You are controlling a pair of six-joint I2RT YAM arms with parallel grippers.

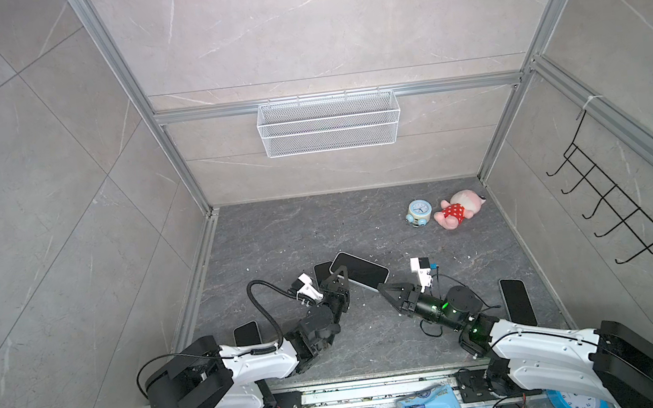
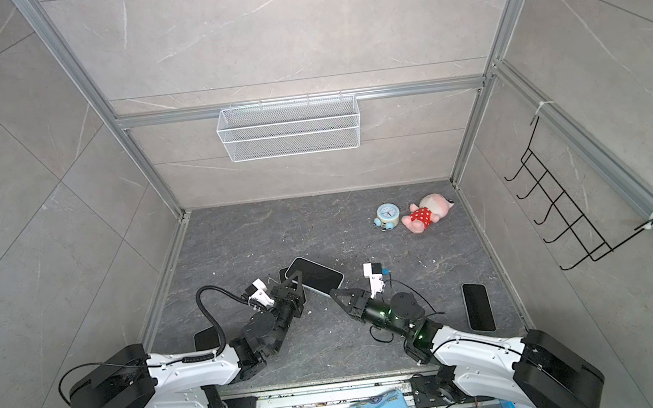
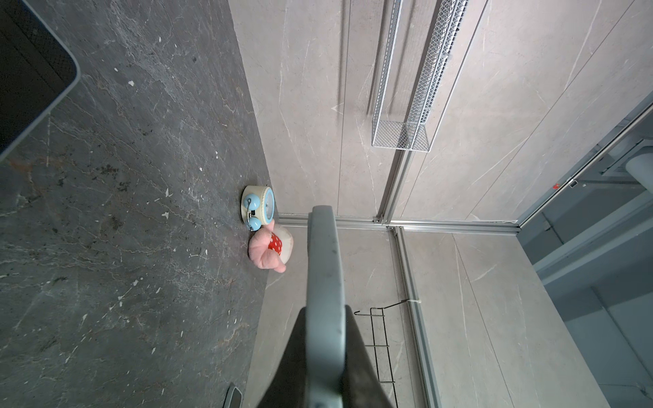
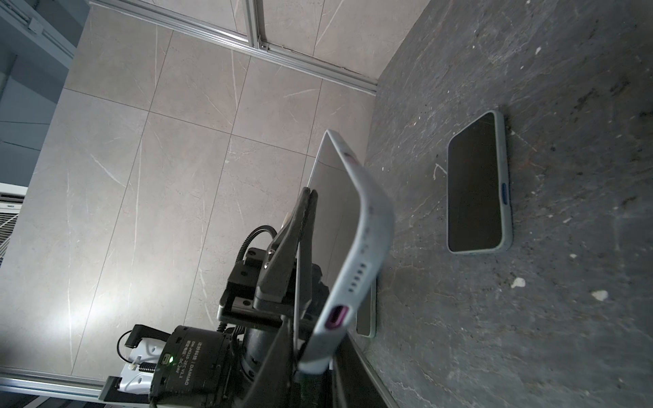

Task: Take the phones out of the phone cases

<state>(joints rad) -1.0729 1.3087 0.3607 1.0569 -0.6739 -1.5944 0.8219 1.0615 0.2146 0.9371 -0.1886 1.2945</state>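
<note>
While my left gripper pinches the cased phone aloft as anchor, my right gripper straddles its corner, clamping unclear.

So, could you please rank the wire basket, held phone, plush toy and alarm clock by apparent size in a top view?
Largest: wire basket.
Next: held phone and plush toy look close, and the phone is lifted toward the camera, so I won't rank them.
Smallest: alarm clock.

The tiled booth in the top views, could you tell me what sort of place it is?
Probably a mock bathroom built for robot tests: tiled walls, a wire basket on the back rail, a hook rack.
</note>
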